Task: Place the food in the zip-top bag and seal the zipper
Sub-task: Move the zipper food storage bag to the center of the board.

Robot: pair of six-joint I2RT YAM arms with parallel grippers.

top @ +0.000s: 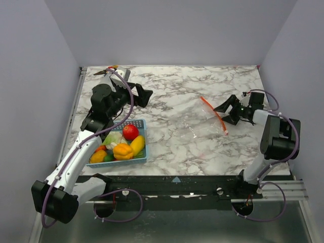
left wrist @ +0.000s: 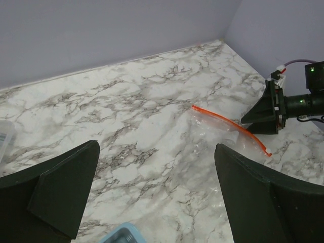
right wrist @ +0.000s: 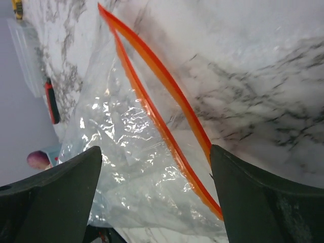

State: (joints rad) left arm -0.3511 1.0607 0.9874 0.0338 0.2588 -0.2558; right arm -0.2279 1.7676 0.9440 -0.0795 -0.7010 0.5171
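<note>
At zip-top bag (top: 200, 129): right fingers (right wrist: 263, 197) gaping wide just beside zipper (right wrist: 172, 95); left fingers (left wrist: 61, 192) gaping wide, empty, well apart. Bag looking limp, light, slippery; stiffer zipper likely offering best hold.

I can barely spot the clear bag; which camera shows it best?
The right wrist view: the bag fills the frame, its orange strip parted at the open mouth. The top view shows only a faint sheen and a thin orange line. The left wrist view shows it small, mostly the strip.

Glossy crinkled plastic bag (right wrist: 126, 152), polished marble tabletop (top: 172, 86)
</note>
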